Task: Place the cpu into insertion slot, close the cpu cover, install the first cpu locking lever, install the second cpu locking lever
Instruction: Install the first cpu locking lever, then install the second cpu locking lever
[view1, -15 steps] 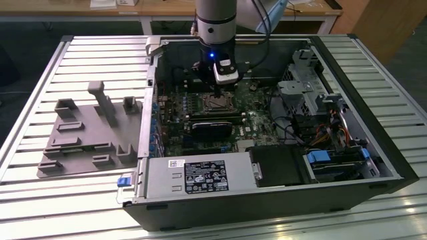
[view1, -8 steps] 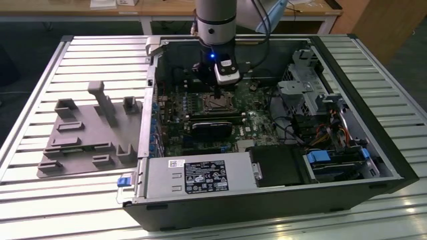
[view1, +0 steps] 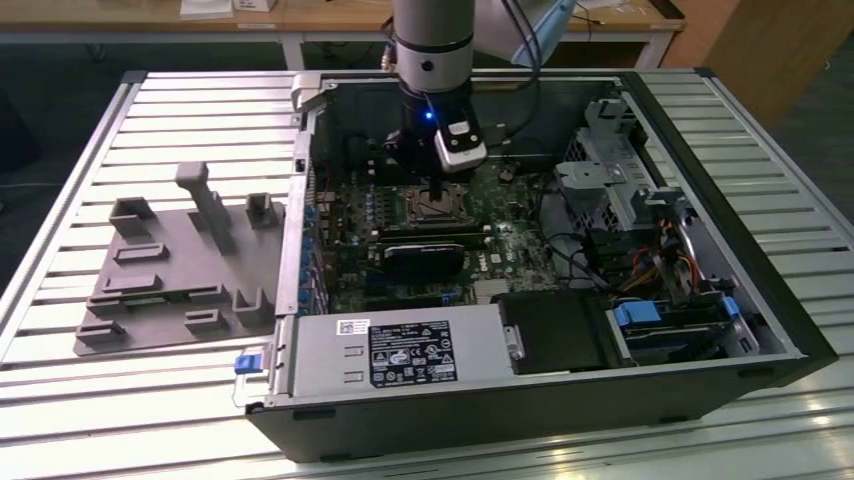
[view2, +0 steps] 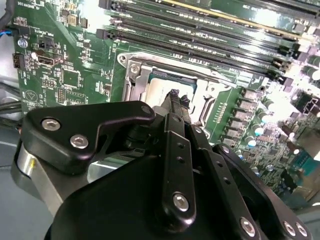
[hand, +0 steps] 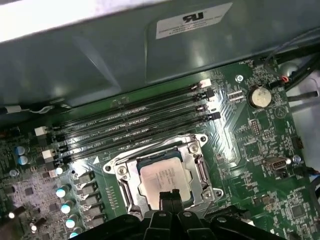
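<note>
Open computer case (view1: 747, 300) lay on slatted table (view1: 80, 180); motherboard (hand: 260, 165) inside; the cpu (hand: 162, 177) sat in the insertion slot (hand: 197, 175), the cpu cover (hand: 150, 152) framing it; gripper (hand: 170, 196) poised at chip's edge, fingers pressed together, grasping nothing.

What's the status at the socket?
Gripper low over the socket, fingertips together at the cpu's edge. Cpu seated in the slot, cover down around it. Nothing in the way.
</note>
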